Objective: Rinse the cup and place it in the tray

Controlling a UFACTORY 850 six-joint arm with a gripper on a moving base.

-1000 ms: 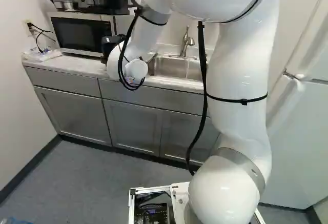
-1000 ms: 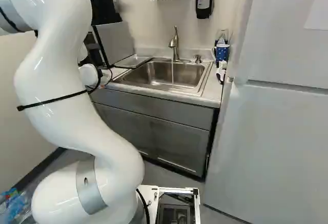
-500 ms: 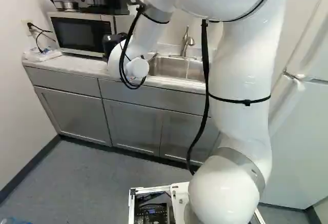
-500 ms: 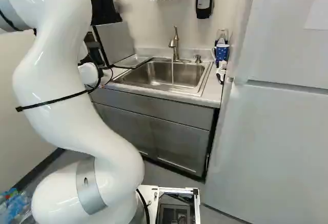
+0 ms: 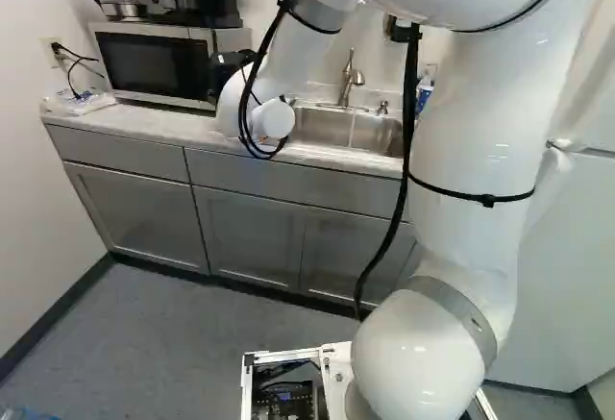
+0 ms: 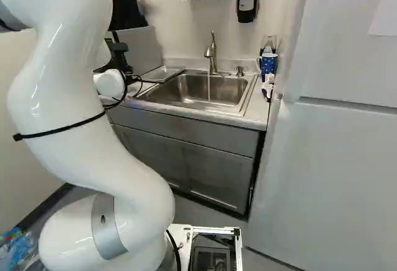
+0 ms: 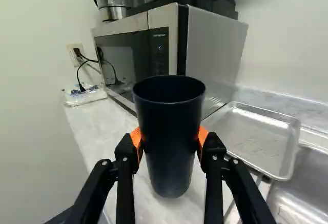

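Note:
At the left of the right base view, my gripper (image 6: 118,54) shows only as a dark shape behind the white arm; its fingertips are hidden there. In the wrist view the gripper (image 7: 170,141) is closed around a dark cup (image 7: 169,126), an orange pad pressing on each side. The cup is upright, its open rim up, held above the counter. Beyond and beside it lies the metal tray (image 7: 261,137), between the microwave and the sink; the right base view shows this tray (image 6: 162,74) too. Water (image 6: 209,88) runs from the faucet (image 6: 212,54) into the sink (image 6: 198,89).
The microwave (image 7: 148,44) stands close beyond the cup, with a coffee maker on top. Cables and a plastic packet (image 7: 84,95) lie by the wall. A blue mug (image 6: 268,63) stands right of the sink, near the white fridge (image 6: 329,159).
The arm's upper part and wrist have shifted to the right in the left base view. The base has stayed still, and water runs as before.

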